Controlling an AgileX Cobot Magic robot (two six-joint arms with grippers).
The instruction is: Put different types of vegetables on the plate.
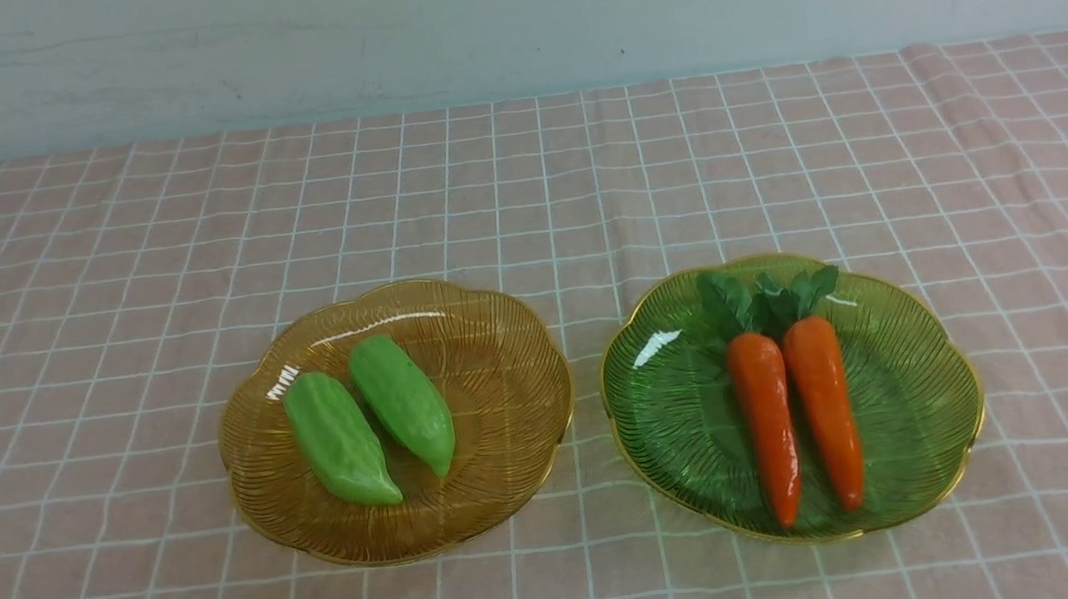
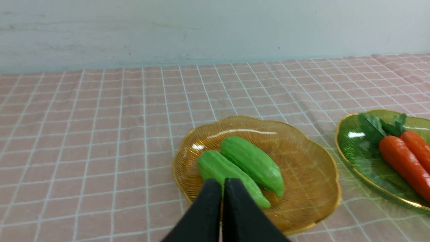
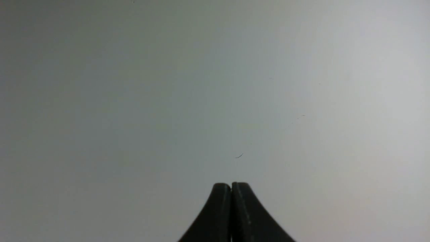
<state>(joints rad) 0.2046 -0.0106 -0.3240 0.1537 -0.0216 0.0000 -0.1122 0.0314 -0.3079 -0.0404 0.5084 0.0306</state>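
From the front, neither of my arms shows. At my left wrist, my left gripper covers part of one gourd, and the picture's edge cuts off the green plate and both carrots. My right wrist sees only a blank grey surface behind my right gripper; I cannot tell what it is.

Light green gourds, orange carrots, amber plate, green plate, pink white-gridded cloth.
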